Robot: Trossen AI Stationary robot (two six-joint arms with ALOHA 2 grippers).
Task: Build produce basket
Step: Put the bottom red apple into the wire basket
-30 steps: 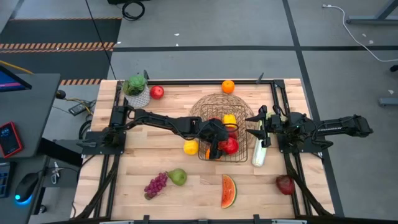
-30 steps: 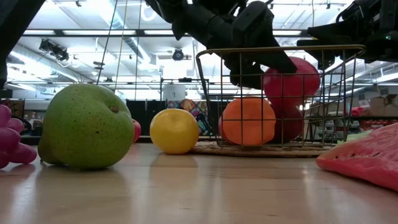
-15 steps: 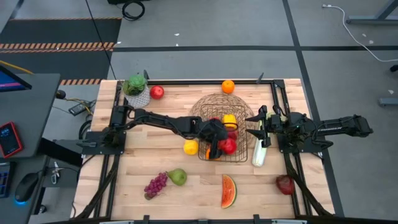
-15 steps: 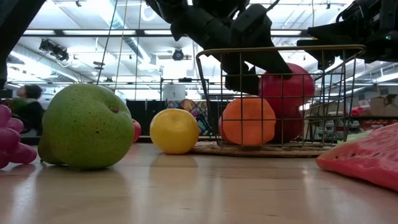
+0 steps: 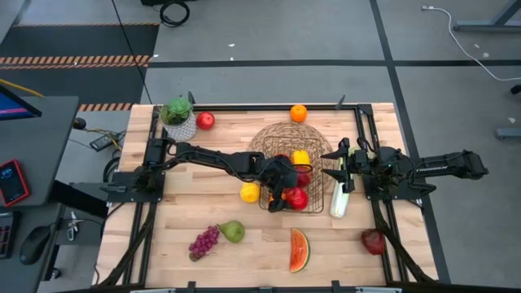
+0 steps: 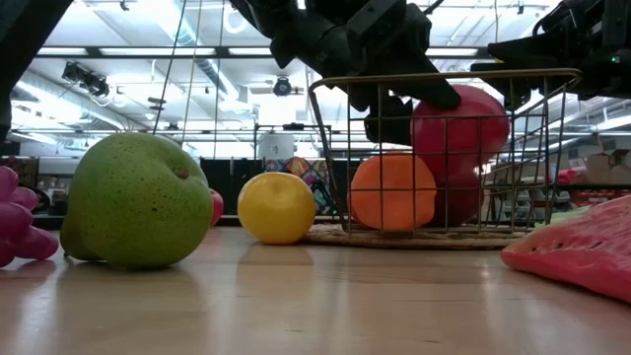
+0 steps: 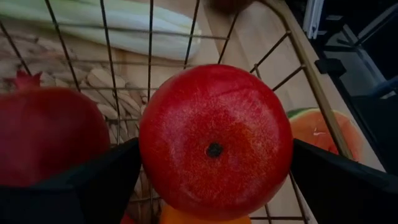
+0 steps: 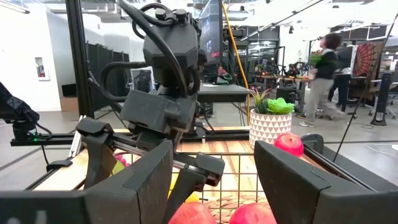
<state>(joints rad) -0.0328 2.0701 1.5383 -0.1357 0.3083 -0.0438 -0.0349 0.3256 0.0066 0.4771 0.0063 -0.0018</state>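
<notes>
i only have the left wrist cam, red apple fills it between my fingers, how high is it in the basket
Observer: In the low view the red apple is up near the wire basket's rim, above an orange.
Operator: where's the right arm
Observer: The right gripper hangs at the basket's right side, over the celery stalk lying on the table.
Operator: whats left outside on my side
Observer: A yellow fruit sits against the basket's left side; a green pear and purple grapes lie nearer the table's front edge.
</notes>
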